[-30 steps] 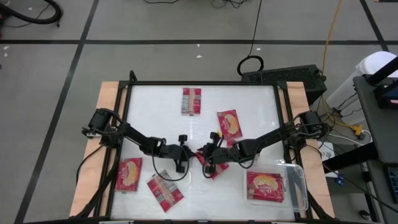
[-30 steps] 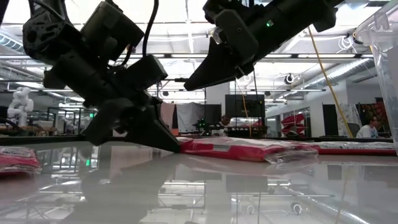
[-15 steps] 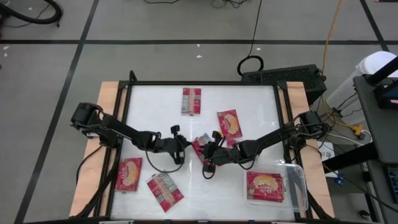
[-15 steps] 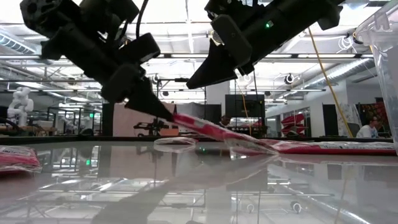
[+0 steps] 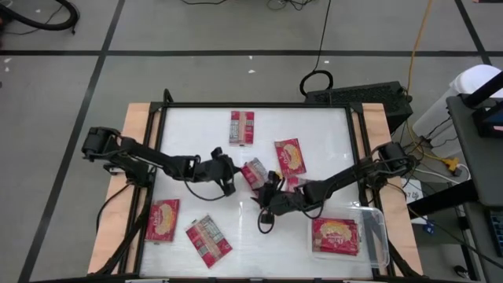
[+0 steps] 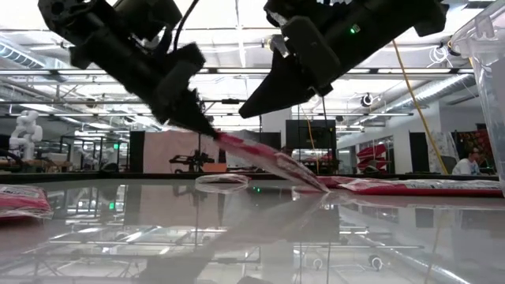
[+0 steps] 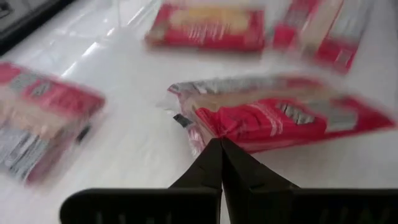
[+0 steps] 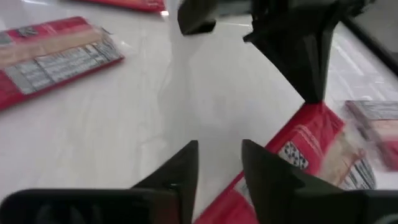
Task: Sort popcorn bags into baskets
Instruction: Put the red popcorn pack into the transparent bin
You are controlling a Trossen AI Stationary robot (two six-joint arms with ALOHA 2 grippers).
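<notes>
Item: one popcorn bag (image 5: 253, 174), mid-table, one end lifted by our left gripper (image 5: 229, 176), fingers pinched on its edge. Right gripper (image 5: 266, 206) hovers just near of it, fingers spread. Next, we judge: carry to the basket (image 5: 377, 236), near right.

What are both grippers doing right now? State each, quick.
Left gripper: shut on the edge of a popcorn bag, lifting that end off the table.
Right gripper: open, holding nothing, just beside that same bag.
</notes>
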